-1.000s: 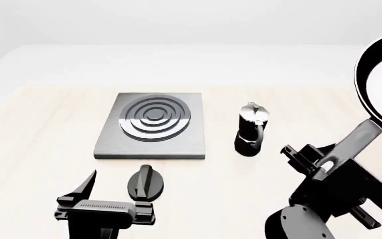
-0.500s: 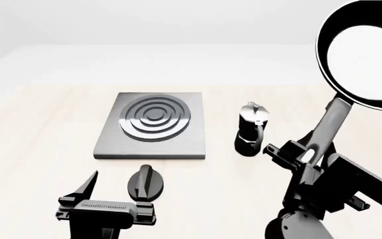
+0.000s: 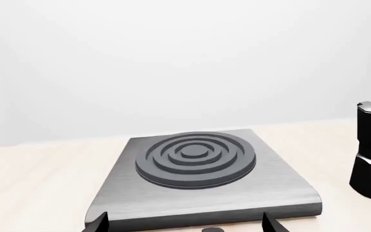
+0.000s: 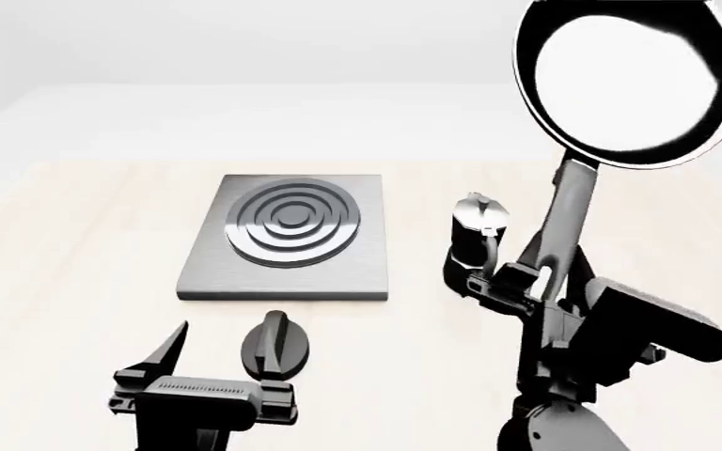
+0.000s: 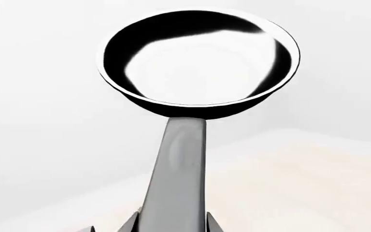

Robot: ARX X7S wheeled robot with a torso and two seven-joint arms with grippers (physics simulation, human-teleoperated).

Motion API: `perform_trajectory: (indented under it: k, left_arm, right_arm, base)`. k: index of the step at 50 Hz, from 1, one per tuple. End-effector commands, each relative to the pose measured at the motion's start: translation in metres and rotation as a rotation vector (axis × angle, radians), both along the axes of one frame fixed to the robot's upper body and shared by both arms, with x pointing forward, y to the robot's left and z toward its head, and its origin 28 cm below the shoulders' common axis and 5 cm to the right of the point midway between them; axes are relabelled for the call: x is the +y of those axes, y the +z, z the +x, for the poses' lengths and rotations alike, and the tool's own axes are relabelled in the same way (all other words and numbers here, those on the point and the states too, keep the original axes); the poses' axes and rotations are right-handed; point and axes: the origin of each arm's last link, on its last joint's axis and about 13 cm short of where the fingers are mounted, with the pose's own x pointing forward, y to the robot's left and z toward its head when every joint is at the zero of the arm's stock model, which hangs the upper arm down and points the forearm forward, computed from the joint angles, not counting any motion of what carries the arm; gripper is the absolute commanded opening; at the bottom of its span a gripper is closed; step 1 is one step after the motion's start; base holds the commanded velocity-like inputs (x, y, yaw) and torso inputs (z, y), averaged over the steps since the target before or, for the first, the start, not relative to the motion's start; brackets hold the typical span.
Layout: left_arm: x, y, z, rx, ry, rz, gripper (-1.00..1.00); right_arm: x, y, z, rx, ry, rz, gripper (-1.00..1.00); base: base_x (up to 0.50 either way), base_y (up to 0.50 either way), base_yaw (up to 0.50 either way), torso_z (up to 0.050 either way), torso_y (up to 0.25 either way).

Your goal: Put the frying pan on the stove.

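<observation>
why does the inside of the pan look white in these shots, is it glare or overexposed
Likely glare: in the head view the glossy frying pan, held up by the right pincer, mirrors the bright white surroundings, leaving only a black rim. The right wrist view shows the same white patch with soft, irregular edges, like a reflection. In the left wrist view the matte stove shows no blown-out spots, so exposure seems fine.

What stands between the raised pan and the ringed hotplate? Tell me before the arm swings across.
In the head view, the small black-and-silver moka pot stands on the table between the glossy black frying pan and the square dark-grey stove.
</observation>
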Motion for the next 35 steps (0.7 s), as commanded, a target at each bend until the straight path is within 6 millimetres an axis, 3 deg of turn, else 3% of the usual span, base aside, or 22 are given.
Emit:
perform_trajectory:
  k: [1,35]
  left_arm:
    - [0.000,0.000,0.000,0.000,0.000,0.003,1.00]
    - [-0.001,-0.001,-0.001,0.002,0.000,0.001,1.00]
  right_arm:
    - [0.005,0.012,0.001,-0.066,0.111,-0.083,-1.00]
    - [0.020,0.015,-0.002,-0.065,0.468,-0.299,-1.00]
  base:
    - [0.00,0.00,0.00,0.000,0.000]
    - [0.00,0.00,0.00,0.001,0.002]
